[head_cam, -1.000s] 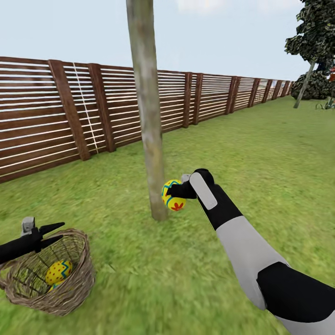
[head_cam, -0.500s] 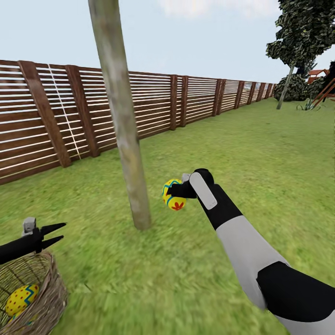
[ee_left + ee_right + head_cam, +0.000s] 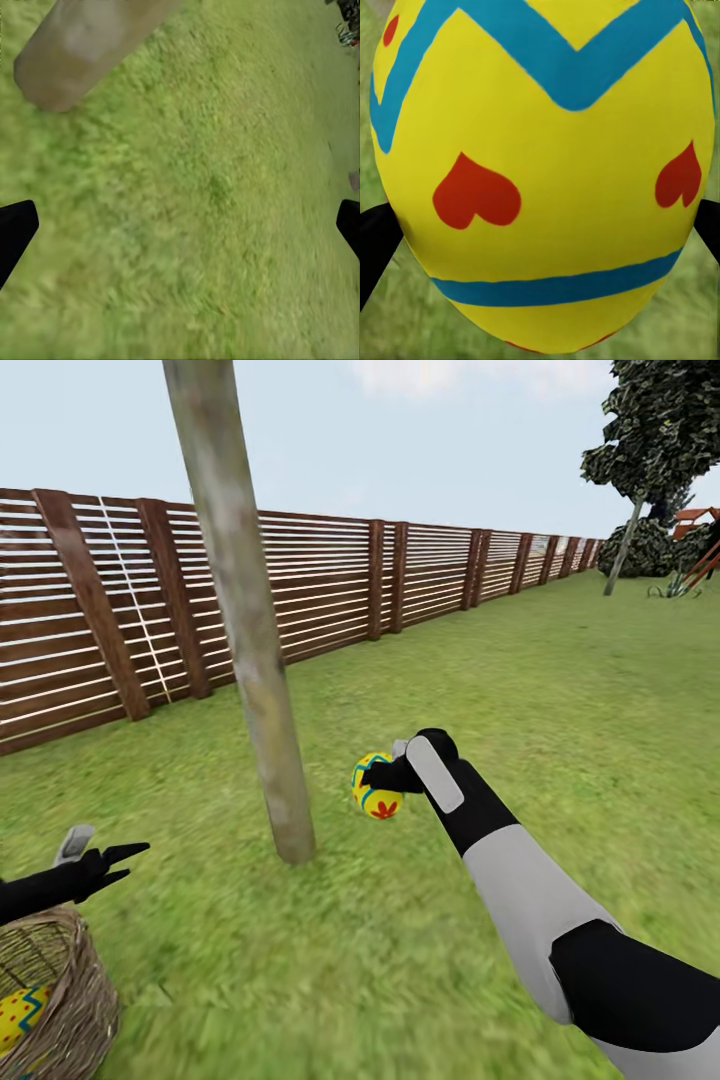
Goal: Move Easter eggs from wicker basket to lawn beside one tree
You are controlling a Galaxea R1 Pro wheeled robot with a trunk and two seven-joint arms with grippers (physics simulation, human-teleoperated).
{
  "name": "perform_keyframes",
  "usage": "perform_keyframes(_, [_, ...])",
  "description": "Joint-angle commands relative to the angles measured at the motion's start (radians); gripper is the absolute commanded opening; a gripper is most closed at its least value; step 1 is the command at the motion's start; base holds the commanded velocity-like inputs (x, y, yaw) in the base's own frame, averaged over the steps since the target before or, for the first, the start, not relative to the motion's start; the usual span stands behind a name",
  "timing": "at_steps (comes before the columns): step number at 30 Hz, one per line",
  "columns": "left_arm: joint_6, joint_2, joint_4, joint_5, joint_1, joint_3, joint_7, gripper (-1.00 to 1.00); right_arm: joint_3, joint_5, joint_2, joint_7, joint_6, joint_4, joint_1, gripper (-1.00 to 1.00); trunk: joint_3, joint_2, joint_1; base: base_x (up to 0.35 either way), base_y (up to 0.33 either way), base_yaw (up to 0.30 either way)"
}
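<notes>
The right gripper holds one Easter egg, its black fingers closed on the egg's sides. The egg is yellow with a blue-green zigzag band, a thinner blue stripe below it and red heart-shaped marks; in the right wrist view it sits between the two finger tips at the picture's edges. In the head view it hangs above the lawn, at about 2 o'clock from the foot of the tree and near it. The trunk is pale grey-beige, mottled and bare.

The left gripper hovers over the grass with its fingers parted and nothing between them, just above the wicker basket at 7 o'clock in the head view. Inside the basket lies a second egg, partly cut off by the picture's edge. A brown slatted fence runs behind the tree.
</notes>
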Motion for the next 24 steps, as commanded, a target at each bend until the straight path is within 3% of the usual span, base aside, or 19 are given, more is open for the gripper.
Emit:
perform_keyframes(1, [0.009,-0.001,-0.001,-0.003,-0.001,0.003,-0.004,1.00,0.000,-0.009,0.000,-0.010,0.002,0.003,-0.001,-1.00,-0.002,0.000,0.000,0.149,-0.260,0.188])
perform_keyframes(10, [0.009,-0.009,-0.001,-0.005,-0.001,0.002,-0.002,1.00,0.000,-0.008,0.000,-0.010,0.000,0.031,-0.001,-1.00,-0.008,0.000,0.000,0.151,-0.265,0.200])
perform_keyframes(19, [0.009,-0.016,-0.001,-0.005,-0.001,0.002,-0.002,1.00,0.011,-0.005,0.000,0.002,-0.169,0.199,-0.001,-1.00,-0.014,0.000,0.000,0.152,-0.265,0.202])
perform_keyframes(24, [0.009,-0.028,-0.001,-0.005,-0.001,0.002,-0.003,1.00,0.018,-0.005,0.000,0.026,-0.226,0.220,-0.001,-1.00,-0.019,0.000,0.000,0.164,-0.252,0.203])
